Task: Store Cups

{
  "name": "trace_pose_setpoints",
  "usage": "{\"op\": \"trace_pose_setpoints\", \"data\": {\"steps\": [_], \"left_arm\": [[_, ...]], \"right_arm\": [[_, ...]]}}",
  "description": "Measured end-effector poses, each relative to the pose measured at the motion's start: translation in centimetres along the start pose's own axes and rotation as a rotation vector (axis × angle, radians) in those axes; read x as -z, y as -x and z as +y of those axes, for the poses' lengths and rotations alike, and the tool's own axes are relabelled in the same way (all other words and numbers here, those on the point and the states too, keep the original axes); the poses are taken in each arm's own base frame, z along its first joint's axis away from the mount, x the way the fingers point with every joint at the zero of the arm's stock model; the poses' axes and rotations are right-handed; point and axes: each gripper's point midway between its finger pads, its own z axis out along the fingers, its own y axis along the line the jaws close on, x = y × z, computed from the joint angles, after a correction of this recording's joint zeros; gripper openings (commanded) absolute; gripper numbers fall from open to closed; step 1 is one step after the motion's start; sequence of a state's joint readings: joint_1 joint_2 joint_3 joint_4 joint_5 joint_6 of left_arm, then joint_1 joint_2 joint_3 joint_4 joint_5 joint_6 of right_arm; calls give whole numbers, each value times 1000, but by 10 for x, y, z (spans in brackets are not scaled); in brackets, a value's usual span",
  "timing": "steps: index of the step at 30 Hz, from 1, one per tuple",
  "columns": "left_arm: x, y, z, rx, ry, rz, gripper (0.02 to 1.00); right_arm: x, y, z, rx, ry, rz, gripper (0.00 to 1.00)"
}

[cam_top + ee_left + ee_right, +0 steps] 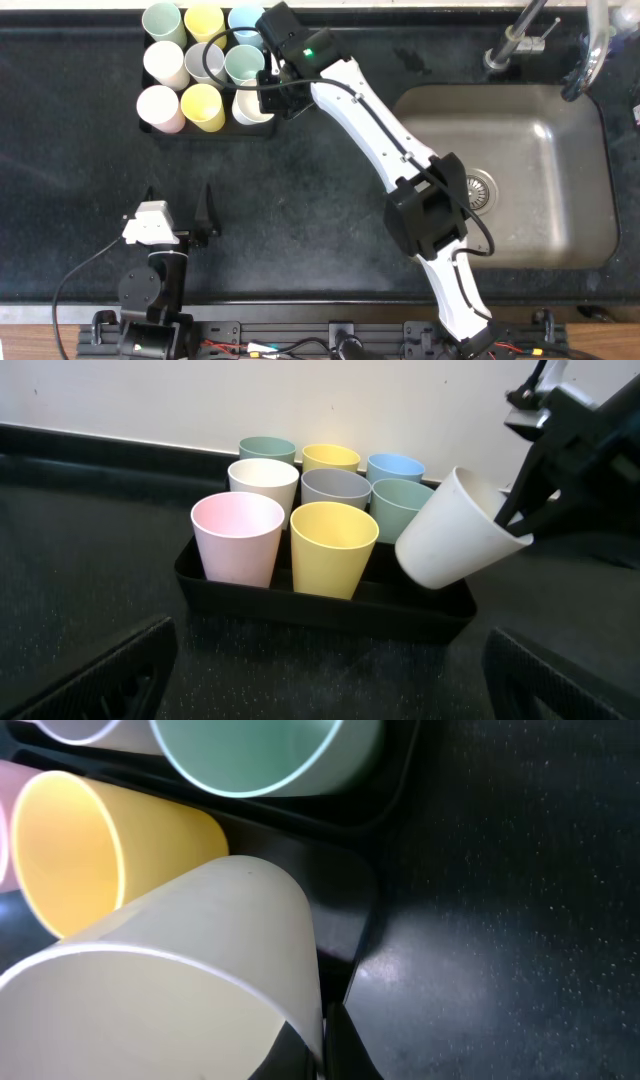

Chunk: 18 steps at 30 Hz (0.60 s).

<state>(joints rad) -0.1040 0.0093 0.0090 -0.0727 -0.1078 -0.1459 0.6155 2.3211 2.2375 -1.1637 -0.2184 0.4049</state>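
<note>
My right pincer (512, 520) grips a tilted white cup (455, 530) by its rim, the tray (320, 615) just below; released askew, it could topple against the yellow cup (333, 545) alongside.

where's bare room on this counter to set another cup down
Bare counter lies between the black tray and the left hand, and beside the sink. The tray is crowded: eight cups, the right hand holding a white cup tilted over its last corner.
</note>
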Motion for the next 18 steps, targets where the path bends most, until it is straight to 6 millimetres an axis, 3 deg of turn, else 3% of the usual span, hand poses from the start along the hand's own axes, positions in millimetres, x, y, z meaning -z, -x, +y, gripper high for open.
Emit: {"op": "trace_pose_setpoints", "data": {"steps": [15, 18], "left_arm": [[0, 0, 0, 0, 0, 0, 998], [0, 0, 0, 0, 0, 0, 1000]], "right_arm": [[-25, 2, -10, -20, -30, 7, 45], [-32, 1, -12, -24, -33, 13, 91]]}}
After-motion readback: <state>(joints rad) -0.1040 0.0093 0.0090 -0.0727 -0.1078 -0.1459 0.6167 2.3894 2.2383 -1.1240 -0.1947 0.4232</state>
